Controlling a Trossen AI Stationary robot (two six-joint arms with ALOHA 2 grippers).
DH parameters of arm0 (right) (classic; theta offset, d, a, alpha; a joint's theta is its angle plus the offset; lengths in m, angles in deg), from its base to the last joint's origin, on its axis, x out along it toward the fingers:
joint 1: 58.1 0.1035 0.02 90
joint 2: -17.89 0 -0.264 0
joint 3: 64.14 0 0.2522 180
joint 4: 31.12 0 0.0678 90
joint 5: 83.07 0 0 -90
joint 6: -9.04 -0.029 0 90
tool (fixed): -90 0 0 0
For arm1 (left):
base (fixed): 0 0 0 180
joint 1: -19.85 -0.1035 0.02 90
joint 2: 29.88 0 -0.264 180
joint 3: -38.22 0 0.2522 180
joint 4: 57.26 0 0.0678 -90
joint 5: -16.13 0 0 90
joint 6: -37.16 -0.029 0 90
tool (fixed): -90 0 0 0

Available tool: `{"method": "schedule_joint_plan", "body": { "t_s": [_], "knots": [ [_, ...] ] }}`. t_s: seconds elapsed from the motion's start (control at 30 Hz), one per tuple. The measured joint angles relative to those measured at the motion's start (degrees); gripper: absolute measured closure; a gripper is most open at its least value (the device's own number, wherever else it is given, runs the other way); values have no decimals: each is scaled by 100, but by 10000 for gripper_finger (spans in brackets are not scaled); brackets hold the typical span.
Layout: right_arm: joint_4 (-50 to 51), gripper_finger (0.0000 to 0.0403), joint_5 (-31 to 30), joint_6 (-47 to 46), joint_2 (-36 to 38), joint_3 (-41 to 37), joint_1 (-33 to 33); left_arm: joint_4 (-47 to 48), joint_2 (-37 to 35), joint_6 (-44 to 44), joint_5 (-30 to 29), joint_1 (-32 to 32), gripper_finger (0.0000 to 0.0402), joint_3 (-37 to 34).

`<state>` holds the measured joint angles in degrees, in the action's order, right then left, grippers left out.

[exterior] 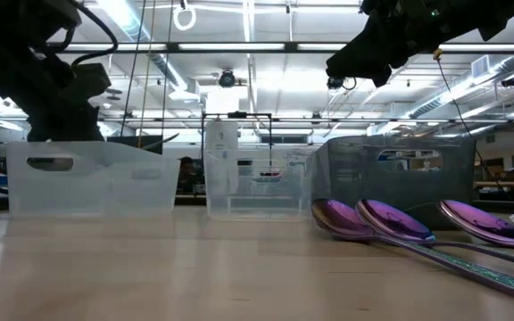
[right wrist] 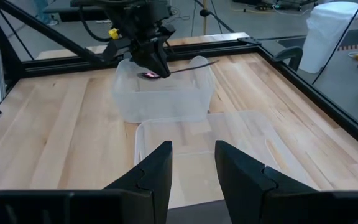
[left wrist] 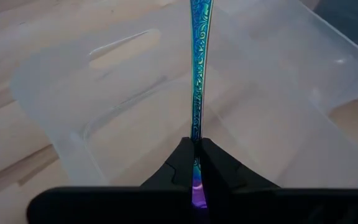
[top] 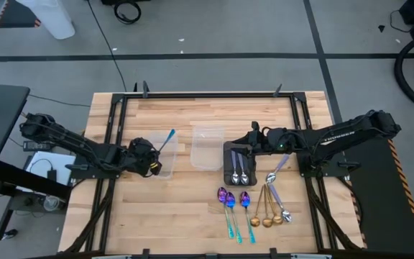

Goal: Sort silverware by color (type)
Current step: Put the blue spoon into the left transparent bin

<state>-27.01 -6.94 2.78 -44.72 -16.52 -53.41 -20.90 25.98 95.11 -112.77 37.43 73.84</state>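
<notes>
My left gripper is shut on an iridescent spoon over the left clear tub. The teal handle points toward the far right. My right gripper is open and empty; it hovers at the far edge of the dark grey tray, which holds two silver spoons. Three purple spoons lie flat on the table near the front, with gold spoons and silver spoons to their right. My left gripper pinches the spoon between its two fingers at the bowl end, where the purple bowl meets the handle. The fingers slant down, about halfway between straight down and level. The spoon is lifted clear and roughly level over the tub, with the handle sticking out past the fingertips.
A second clear tub stands between the left tub and the tray. In the low view the tubs and the tray stand in a row behind the purple spoons. Black frame rails border the wooden table.
</notes>
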Motion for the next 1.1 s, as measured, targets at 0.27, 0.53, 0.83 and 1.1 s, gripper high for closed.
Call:
{"method": "schedule_joint_plan", "body": {
  "t_s": [0.27,0.53,0.83,1.1],
  "knots": [
    [-2,271,0,-1,0,0,0,159,0,139,119,37,379,-1],
    [-4,271,-2,-1,0,0,0,267,4,142,265,37,379,-3],
    [-14,271,-9,-20,0,0,0,132,81,519,518,39,366,-253],
    [-99,271,-7,-22,0,0,0,124,79,601,579,39,291,-276]
  ]
}}
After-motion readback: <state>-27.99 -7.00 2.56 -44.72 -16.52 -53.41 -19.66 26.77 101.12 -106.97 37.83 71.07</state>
